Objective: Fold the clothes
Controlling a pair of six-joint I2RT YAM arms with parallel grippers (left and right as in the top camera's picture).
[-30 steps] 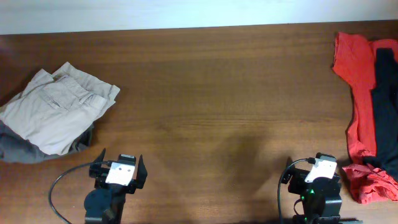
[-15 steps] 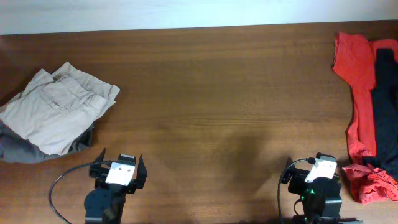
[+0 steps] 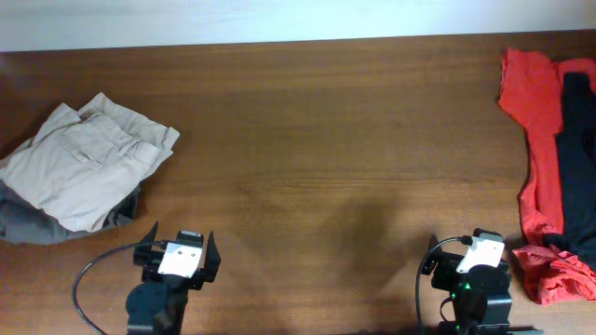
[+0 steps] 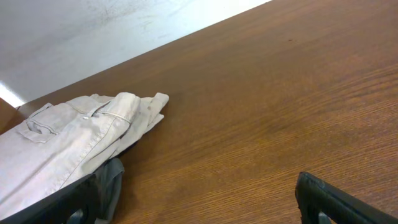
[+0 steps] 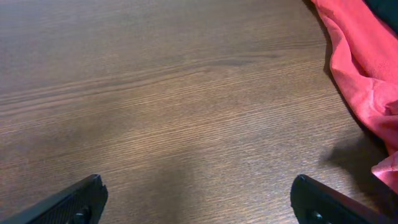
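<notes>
Overhead: slanting down on whole worktop (image 3: 307, 140). Wrists: low, close, facing forward. Shared by overhead and left: beige shorts (image 3: 84, 169).

This looks like a robotics lab or test bench rather than a lived-in room. A bare brown wood-grain table (image 3: 307, 140) stands against a plain pale wall (image 3: 279, 19), with the left arm (image 3: 166, 284) and right arm (image 3: 477, 284) mounted at its near edge, a black cable (image 3: 79, 288) looping from one and a small green light (image 3: 453, 299) glowing on the other. The only household things are clothes at the two ends: beige shorts (image 3: 84, 163) on a gray garment (image 3: 28, 223), and a red garment (image 3: 535, 140) beside a black garment (image 3: 577, 140).
</notes>
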